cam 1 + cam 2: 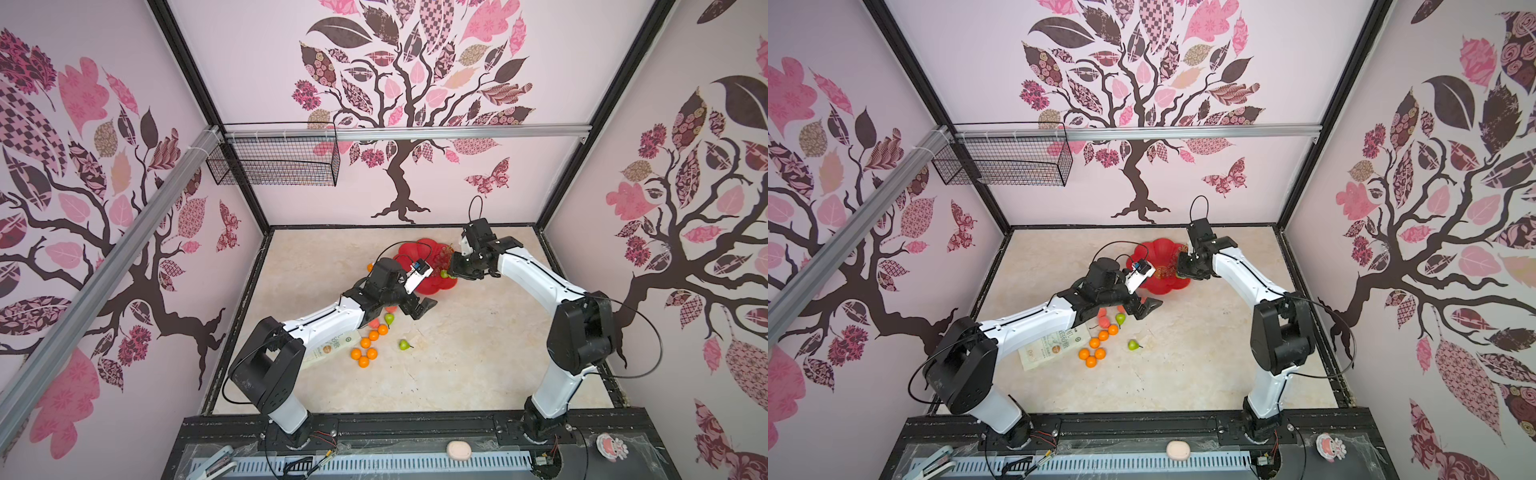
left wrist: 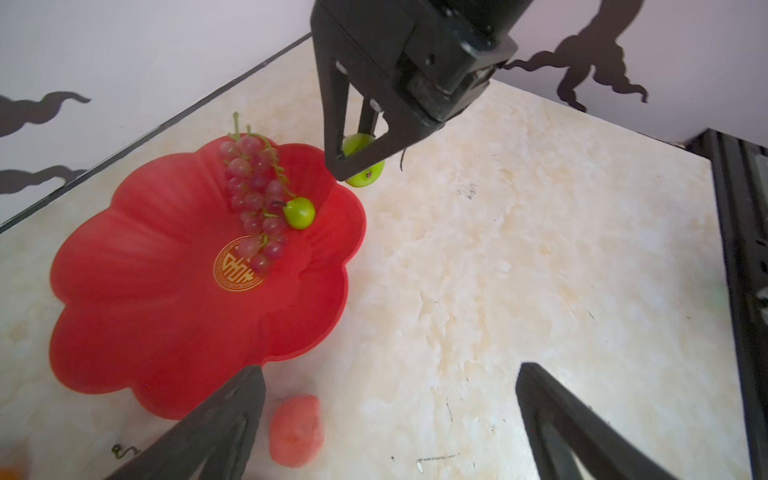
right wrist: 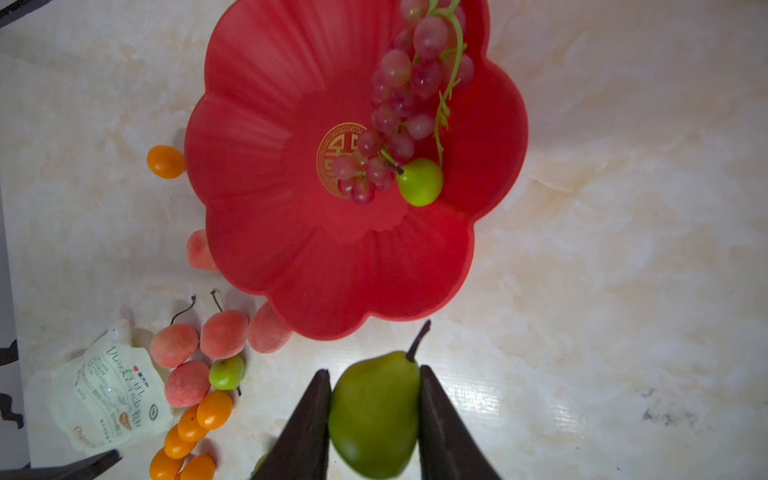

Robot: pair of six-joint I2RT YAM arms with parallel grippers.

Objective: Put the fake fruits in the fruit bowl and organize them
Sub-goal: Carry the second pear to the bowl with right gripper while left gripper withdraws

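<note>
Sorting is barely beginning: grapes point(image 3: 399, 104) and a pear point(image 3: 419, 183) are lying in the bowl point(image 3: 257, 124); right tool point(image 3: 374, 374) is gripping a second pear point(image 3: 374, 415) beside the rim, left tool point(image 2: 390, 370) gaping empty; oranges point(image 1: 365, 343), peaches point(image 3: 224, 332), pears point(image 1: 403, 344) are waiting on the tabletop point(image 1: 457, 353).

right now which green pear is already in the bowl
The pear beside the grape bunch inside the fruit bowl; another is in the right gripper's jaws, two lie on the table.
</note>
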